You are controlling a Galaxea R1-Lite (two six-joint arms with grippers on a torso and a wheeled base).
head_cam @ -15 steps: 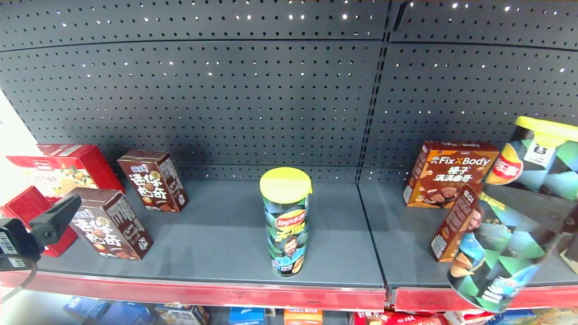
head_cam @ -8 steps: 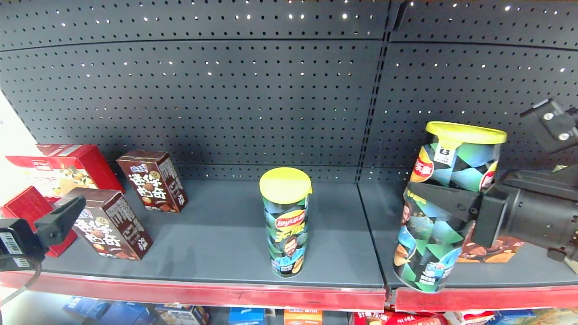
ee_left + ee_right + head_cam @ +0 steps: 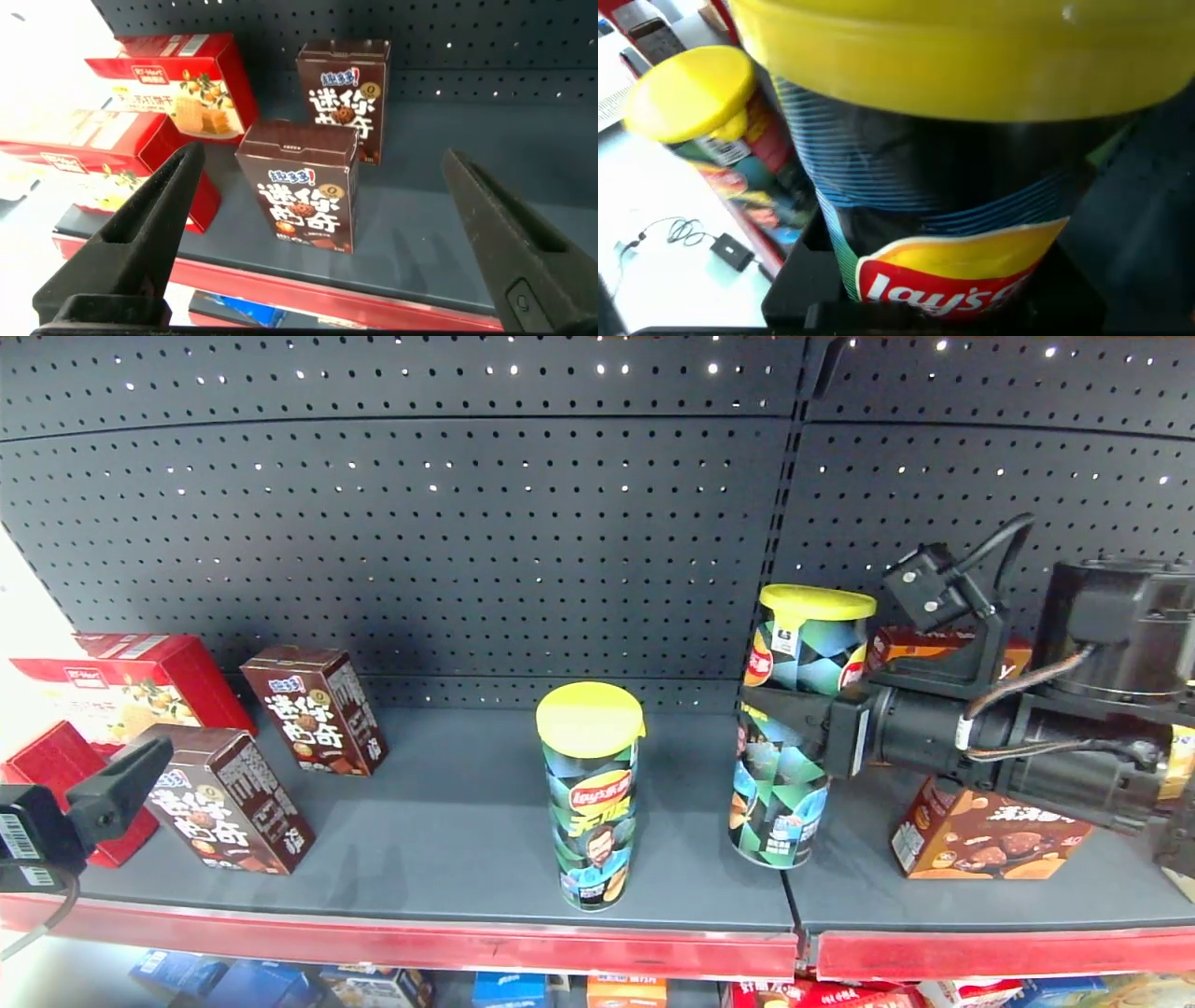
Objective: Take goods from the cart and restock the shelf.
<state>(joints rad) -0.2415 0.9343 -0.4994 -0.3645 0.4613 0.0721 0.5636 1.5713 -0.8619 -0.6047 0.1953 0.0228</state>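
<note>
A tall chip can (image 3: 794,728) with a yellow lid and green-blue pattern stands upright at the seam of the grey shelf (image 3: 448,840). My right gripper (image 3: 784,714) is shut on its middle, reaching in from the right. I cannot tell whether the can's base touches the board. In the right wrist view the same can (image 3: 952,187) sits close up in the black jaws. A second, matching chip can (image 3: 593,793) stands free just to its left, nearer the front edge, also seen as a can (image 3: 691,103) farther off. My left gripper (image 3: 112,793) hangs open at the shelf's left end, fingers spread before a brown box (image 3: 304,187).
Two brown boxes (image 3: 317,709) (image 3: 229,798) and red boxes (image 3: 131,686) fill the shelf's left part. Orange-brown boxes (image 3: 990,826) (image 3: 934,649) lie behind and under my right arm. A perforated back wall (image 3: 467,541) closes the rear. There is open shelf between the brown boxes and the free can.
My right arm has carried the chip can from the far right leftward and deeper over the shelf, turning it from tilted to upright. The left gripper has barely moved.
</note>
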